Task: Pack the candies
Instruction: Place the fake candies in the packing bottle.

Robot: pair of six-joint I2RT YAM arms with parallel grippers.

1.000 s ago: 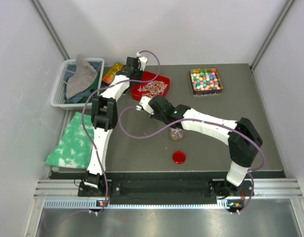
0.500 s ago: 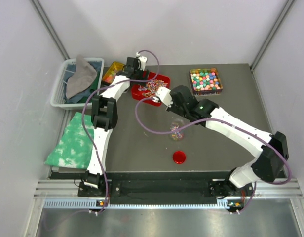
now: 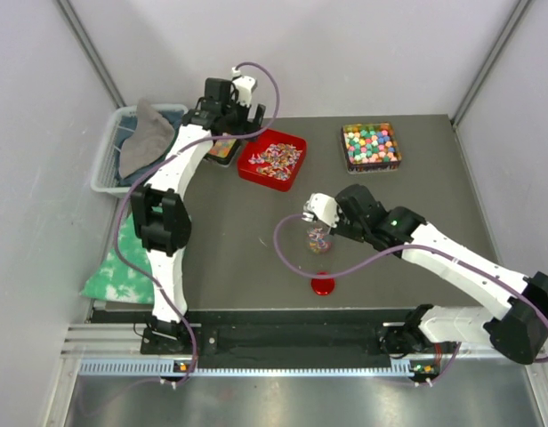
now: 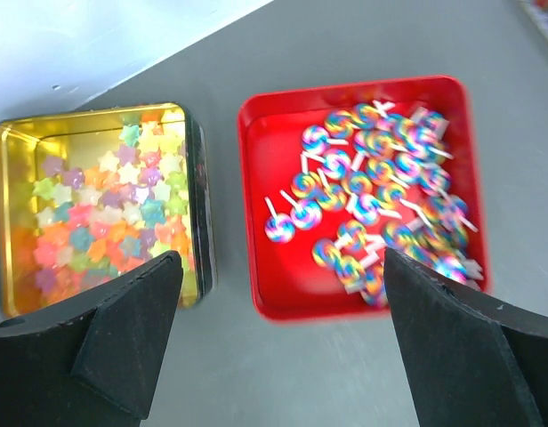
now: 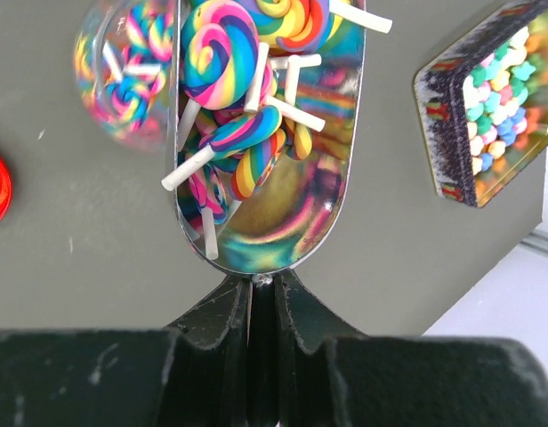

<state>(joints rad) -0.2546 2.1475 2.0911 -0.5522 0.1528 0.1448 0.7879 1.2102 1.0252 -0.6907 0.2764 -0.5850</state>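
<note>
The candies lie in three containers: star gummies in a gold tin (image 4: 105, 209), swirl lollipops in a red tray (image 4: 372, 196), and pastel balls in a dark square tin (image 3: 371, 147). My left gripper (image 4: 281, 267) hangs open above the gap between the gold tin and the red tray, holding nothing. A metal scoop (image 5: 274, 133) heaped with lollipops is in my right gripper (image 5: 262, 289), which is shut on its handle. The scoop hovers right beside a clear jar (image 5: 123, 71) that has a few lollipops inside. The jar (image 3: 318, 238) stands mid-table.
A red round lid (image 3: 323, 285) lies on the table just in front of the jar. At the far left, a white basket (image 3: 109, 165) holds grey cloth, with a green patterned cloth (image 3: 132, 258) in front of it. Walls close in on both sides.
My left gripper has opened and lifted back from the red tray's left edge. My right arm dipped the scoop into the red tray and carried it, loaded, back to the jar.
</note>
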